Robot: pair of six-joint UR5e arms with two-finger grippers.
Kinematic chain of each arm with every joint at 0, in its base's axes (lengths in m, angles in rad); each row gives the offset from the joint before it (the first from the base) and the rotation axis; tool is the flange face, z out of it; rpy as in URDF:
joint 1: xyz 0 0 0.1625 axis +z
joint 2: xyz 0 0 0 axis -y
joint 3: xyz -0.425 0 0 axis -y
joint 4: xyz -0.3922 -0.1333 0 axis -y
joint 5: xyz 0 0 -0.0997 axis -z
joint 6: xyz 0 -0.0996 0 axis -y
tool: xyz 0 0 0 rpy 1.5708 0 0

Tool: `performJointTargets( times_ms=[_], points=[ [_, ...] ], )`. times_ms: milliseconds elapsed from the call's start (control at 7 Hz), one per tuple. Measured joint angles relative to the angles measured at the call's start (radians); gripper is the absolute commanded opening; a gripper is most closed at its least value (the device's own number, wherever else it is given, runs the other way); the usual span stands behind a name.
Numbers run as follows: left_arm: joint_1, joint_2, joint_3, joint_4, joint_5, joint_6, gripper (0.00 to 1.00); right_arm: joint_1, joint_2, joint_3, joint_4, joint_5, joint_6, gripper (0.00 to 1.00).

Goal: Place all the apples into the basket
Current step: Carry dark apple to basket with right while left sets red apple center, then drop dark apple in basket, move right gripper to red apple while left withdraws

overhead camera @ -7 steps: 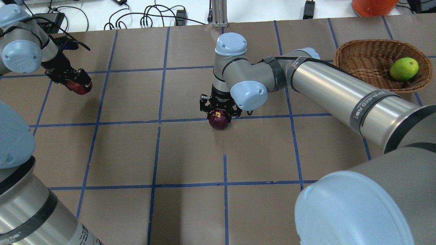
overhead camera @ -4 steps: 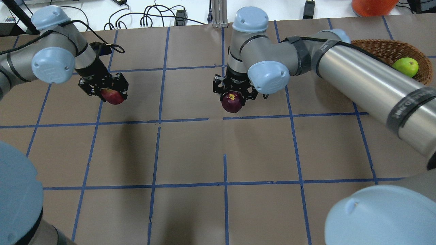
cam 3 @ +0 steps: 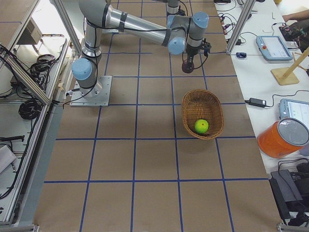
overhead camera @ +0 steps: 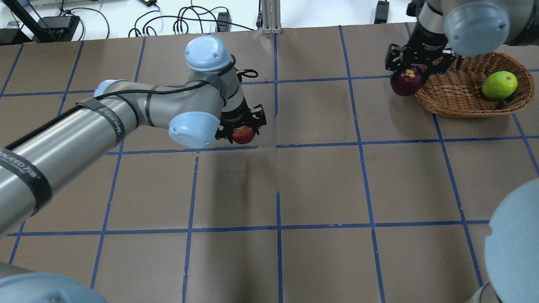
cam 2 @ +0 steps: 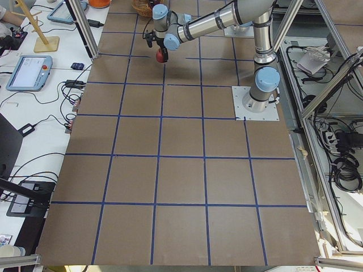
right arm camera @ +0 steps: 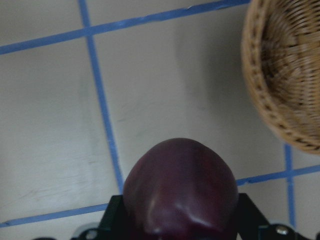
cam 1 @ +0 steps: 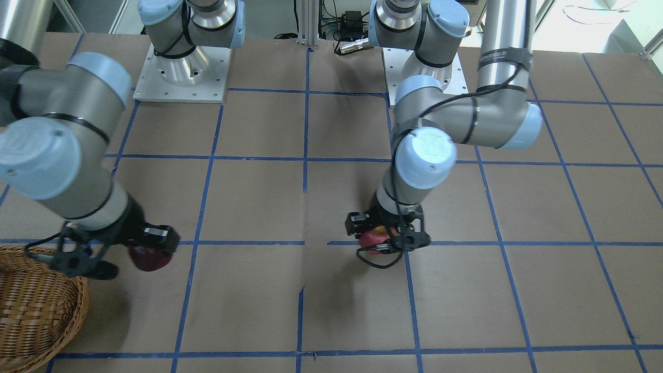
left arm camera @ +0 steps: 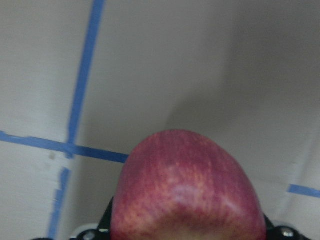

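Well, the broad brown tabletop (overhead camera: 320, 185), taped off in blue squares, has two arms reaching over it. In the overhead view the left arm (overhead camera: 105, 126) comes in from eight o'clock and the right arm (overhead camera: 471, 21) from one o'clock.

One wicker basket (overhead camera: 459, 90) sits out at two o'clock on the tabletop. I count three apples. The green apple (overhead camera: 499, 85) lies inside the basket, towards its three o'clock side, so I'd say a third of the job is done.

The maroon apple (overhead camera: 406, 82) is clamped in the right gripper (overhead camera: 407, 75). It hangs just off the rim at the basket's nine o'clock, beside it and not yet over it. A short carry inward and a release should finish that one.

The red apple (overhead camera: 243, 134) is pinched in the left gripper (overhead camera: 242, 128) near the middle of the tabletop, at about eleven o'clock from centre and well apart from the basket. It has the longest trip left, and I'd guess it is about to be set down near the middle of the tabletop.
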Motion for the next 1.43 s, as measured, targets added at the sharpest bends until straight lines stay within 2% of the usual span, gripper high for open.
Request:
performJointTargets(
  times_ms=[143, 571, 714, 857, 1143, 1286, 1429],
  points=[
    [-0.057, -0.024, -0.005, 0.021, 0.001, -0.056, 0.98, -0.075, 0.034, -0.034, -0.01, -0.035, -0.141, 0.0],
    [-0.084, -0.05, -0.002, 0.022, 0.001, -0.098, 1.0, -0.195, 0.165, -0.12, -0.069, -0.067, -0.311, 0.0],
    [-0.066, -0.022, 0.002, -0.022, 0.002, -0.101, 1.0, -0.205, 0.198, -0.126, -0.11, -0.071, -0.322, 0.0],
    [-0.039, 0.026, 0.015, -0.1, 0.003, -0.098, 1.0, -0.21, 0.218, -0.126, -0.136, -0.075, -0.327, 0.07],
    [0.019, 0.17, 0.045, -0.28, 0.002, -0.03, 1.0, -0.221, 0.254, -0.124, -0.15, -0.076, -0.327, 0.8],
    [0.073, 0.253, 0.052, -0.379, 0.001, 0.054, 1.0, -0.235, 0.27, -0.125, -0.152, -0.072, -0.323, 1.0],
    [0.129, 0.336, 0.055, -0.481, 0.006, 0.165, 1.0, -0.245, 0.277, -0.128, -0.148, -0.07, -0.32, 1.0]
  ],
)
